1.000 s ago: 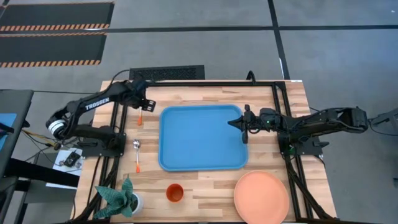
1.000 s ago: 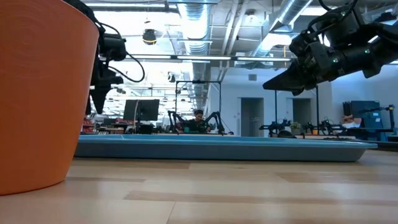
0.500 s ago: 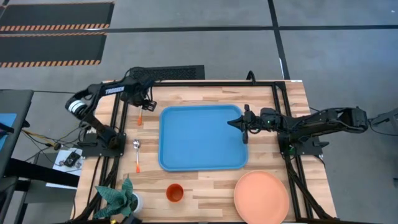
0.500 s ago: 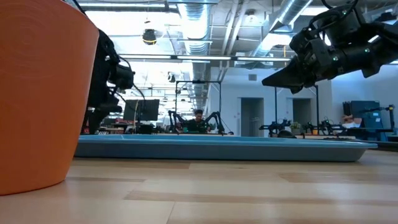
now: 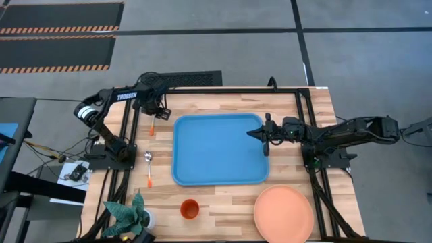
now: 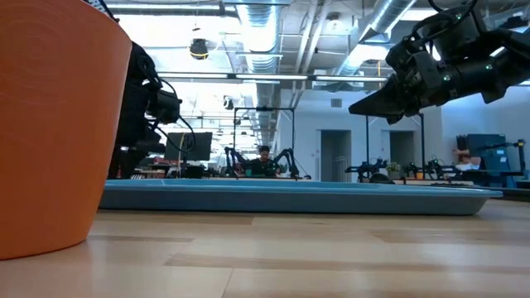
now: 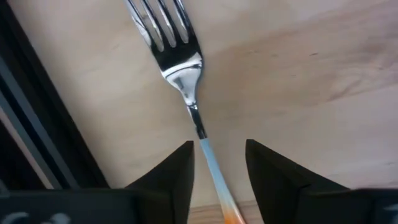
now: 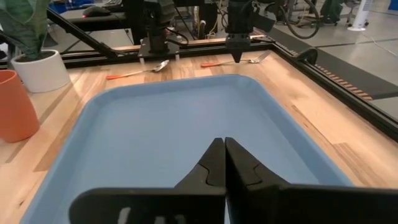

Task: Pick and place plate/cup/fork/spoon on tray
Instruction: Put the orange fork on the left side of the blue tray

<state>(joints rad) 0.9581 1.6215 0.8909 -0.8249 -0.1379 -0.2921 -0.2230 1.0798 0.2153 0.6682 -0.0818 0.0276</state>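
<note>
The fork lies flat on the wood left of the blue tray, with its silver tines away from my left gripper. My left gripper points down over it, open. Its fingers stand on either side of the thin handle without touching it. It also shows in the high view. The spoon lies nearer, beside the tray. The orange cup and the salmon plate stand near the front edge. My right gripper is shut and empty, above the tray's right rim.
A white pot with a green plant stands at the front left corner, next to the cup. A black frame rail runs along the table's left side close to the fork. Bare wood lies between the tray and the front edge.
My left arm has swung its elbow toward the far edge, and its gripper has come down over the fork. The fork and all other things lie as before.
</note>
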